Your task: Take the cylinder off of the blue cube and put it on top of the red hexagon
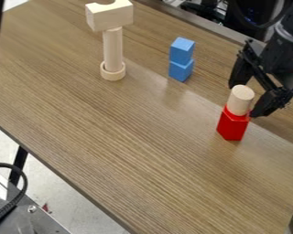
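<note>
In the camera view, a pale wooden cylinder stands upright atop a red block, nearer the far long edge of the worktop (two blue cubes sit stacked farther along). The gripper waits on its far-edge side, fingers spread, released; backing toward that edge would likely clear it.

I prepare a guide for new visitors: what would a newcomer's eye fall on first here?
Probably the bright red block at the right, with a pale wooden cylinder standing on top and the black gripper close beside it. The eye would then likely go to the tall wooden stack at the upper left and the two stacked blue cubes to its right.
</note>
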Motion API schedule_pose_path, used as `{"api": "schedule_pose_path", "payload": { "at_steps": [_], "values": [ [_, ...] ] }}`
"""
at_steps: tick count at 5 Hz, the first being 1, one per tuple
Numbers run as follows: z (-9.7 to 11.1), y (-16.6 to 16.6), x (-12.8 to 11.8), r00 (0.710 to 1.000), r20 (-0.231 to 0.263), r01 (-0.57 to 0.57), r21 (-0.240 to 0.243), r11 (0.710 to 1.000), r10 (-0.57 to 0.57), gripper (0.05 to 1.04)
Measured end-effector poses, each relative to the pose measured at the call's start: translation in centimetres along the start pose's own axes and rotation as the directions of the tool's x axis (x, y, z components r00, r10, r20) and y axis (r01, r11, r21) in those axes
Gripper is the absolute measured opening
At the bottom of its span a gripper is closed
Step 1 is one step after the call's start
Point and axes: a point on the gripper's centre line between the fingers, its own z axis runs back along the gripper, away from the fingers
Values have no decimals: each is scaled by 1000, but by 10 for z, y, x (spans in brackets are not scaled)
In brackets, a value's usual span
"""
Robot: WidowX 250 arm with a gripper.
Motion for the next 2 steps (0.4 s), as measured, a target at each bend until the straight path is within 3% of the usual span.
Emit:
{"api": "schedule_pose_path", "payload": {
  "at_steps": [1, 2],
  "values": [
    [10, 2, 4, 999, 36, -23, -39, 999, 25, 999],
    [63, 33, 5, 969, 191, -133, -120, 984, 154, 999]
  ]
}}
